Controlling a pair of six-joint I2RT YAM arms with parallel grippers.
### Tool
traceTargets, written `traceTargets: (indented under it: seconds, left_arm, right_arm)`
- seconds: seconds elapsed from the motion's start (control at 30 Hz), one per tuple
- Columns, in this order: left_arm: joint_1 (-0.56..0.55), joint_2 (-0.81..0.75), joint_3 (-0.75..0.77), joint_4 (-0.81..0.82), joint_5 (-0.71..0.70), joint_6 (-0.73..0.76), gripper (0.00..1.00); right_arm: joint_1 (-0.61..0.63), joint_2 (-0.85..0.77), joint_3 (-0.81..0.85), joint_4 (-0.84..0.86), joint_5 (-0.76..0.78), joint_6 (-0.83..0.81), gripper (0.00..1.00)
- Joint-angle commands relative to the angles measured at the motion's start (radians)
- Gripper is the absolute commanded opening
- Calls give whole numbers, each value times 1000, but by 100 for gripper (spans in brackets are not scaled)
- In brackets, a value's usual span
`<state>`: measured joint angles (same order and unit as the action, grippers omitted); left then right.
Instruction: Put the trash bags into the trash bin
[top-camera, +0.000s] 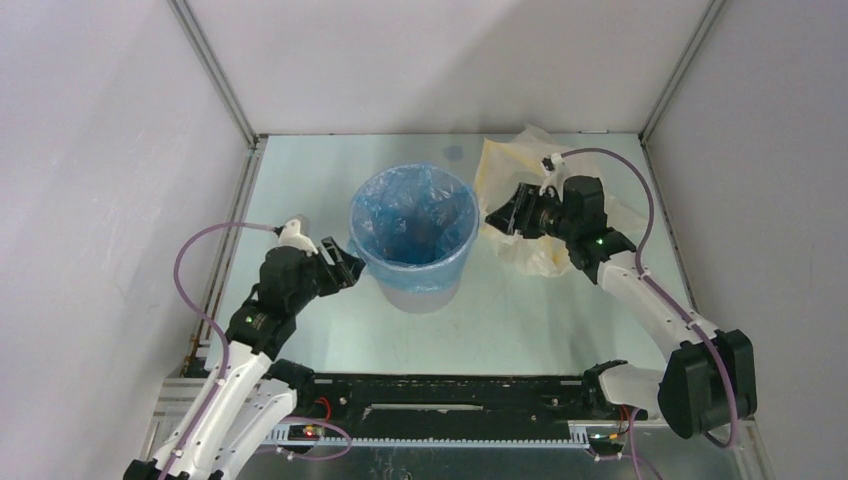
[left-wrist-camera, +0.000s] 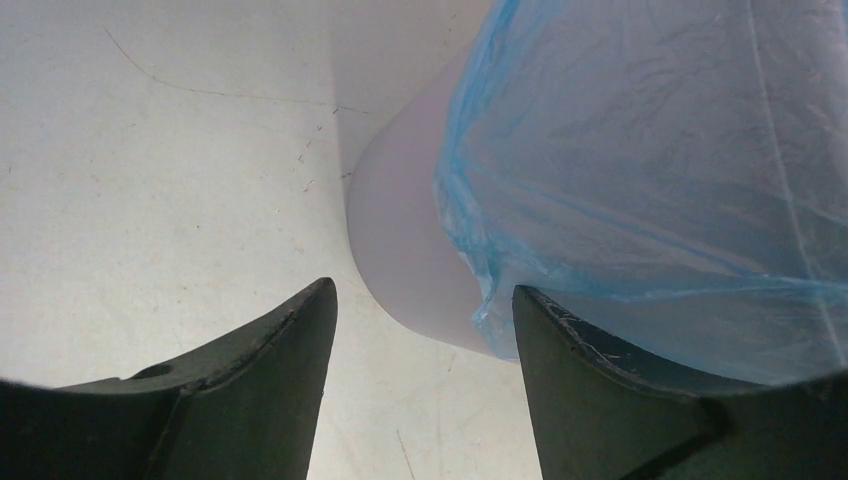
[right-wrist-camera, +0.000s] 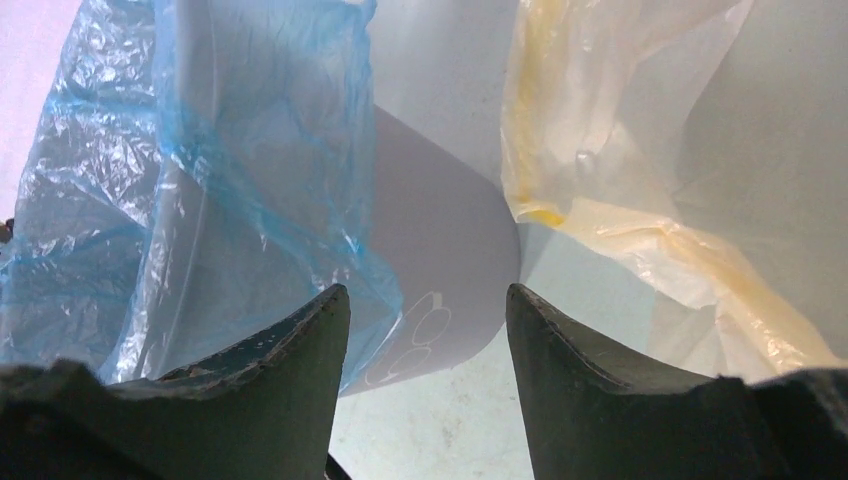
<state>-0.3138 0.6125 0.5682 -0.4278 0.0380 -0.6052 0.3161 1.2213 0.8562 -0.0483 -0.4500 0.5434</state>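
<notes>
Bin (top-camera: 415, 290) mouth open above; yellow bag (top-camera: 505, 165) just right.

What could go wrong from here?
The thin blue plastic bag only drapes over the rim of the pale grey round plastic bin; the open left jaws beside its hem might snag it off. The right jaws sit near the pale yellow plastic bag and may catch that instead.

The blue trash bag (top-camera: 412, 215) is thin, see-through plastic, crinkly and a bit shiny. The bin (top-camera: 425, 298) is smooth, matt, pale grey plastic. The yellow bag (top-camera: 505, 165) at the far right is wrinkled, see-through plastic too. The surface (top-camera: 520, 320) looks smooth and pale, with thin scratches. The fingers (left-wrist-camera: 240, 390) are dark, matt and scuffed.
</notes>
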Motion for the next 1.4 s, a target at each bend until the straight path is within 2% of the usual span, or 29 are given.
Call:
traceTargets:
  seconds: [0.0,0.37,0.6,0.8,0.9,1.17,1.3,1.37]
  left_arm:
    - [5,-1,2,24,-18,-14,72]
    - [5,31,-12,96,-10,-36,72]
    - [5,71,-36,135,-5,-34,71]
    - [5,76,-48,149,-12,-30,71]
    - [5,72,-56,146,-24,-29,71]
    - [5,18,-82,123,-75,-41,72]
    - [4,-63,-74,82,-112,-41,73]
    - [5,-100,-65,57,-129,-41,73]
  right_arm:
    - [-8,34,75,38,-37,26,62]
    - [-1,211,176,168,-149,118,58]
    - [41,344,174,152,-135,132,54]
    - [79,366,173,108,-71,102,54]
    - [62,322,152,75,13,93,53]
    - [29,66,94,-4,249,17,62]
    - [35,-33,172,-105,319,-54,57]
    - [64,-54,232,-161,340,-101,52]
